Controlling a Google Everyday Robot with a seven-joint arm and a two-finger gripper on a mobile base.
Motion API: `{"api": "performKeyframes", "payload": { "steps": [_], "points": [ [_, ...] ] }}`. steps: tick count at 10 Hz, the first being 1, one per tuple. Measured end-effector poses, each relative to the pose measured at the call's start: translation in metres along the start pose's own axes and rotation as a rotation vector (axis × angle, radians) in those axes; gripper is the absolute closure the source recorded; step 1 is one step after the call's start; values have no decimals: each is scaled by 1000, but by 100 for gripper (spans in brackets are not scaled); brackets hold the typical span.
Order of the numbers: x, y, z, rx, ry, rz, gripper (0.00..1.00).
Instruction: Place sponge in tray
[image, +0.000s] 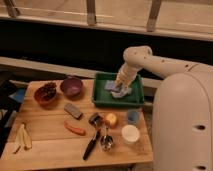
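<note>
The green tray (135, 100) sits at the back right of the wooden table. My gripper (118, 86) reaches down over it from the right, well above the tray's floor. It is shut on the light-blue sponge (109, 86), which sticks out to the left of the gripper, high over the tray's left half. A whitish-grey rag (123, 92) lies in the tray right beside and below the gripper.
On the table are a purple bowl (71, 86), a red-brown bowl (46, 93), a dark grey block (73, 110), a carrot (75, 129), a banana peel (22, 137), an apple (110, 119), a blue cup (132, 116), a white cup (130, 134) and dark utensils (95, 140).
</note>
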Motion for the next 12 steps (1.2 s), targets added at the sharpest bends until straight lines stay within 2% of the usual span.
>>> {"api": "performKeyframes", "payload": {
  "steps": [2, 3, 4, 7, 8, 10, 12],
  "points": [
    [-3, -2, 16, 5, 38, 26, 99],
    [0, -2, 24, 6, 63, 29, 94],
    [3, -1, 32, 4, 81, 26, 86],
    [26, 9, 58, -8, 165, 11, 54],
    [30, 12, 61, -14, 179, 7, 46],
    [37, 23, 65, -53, 204, -1, 25],
    [40, 34, 65, -92, 211, -10, 20]
  ]
}}
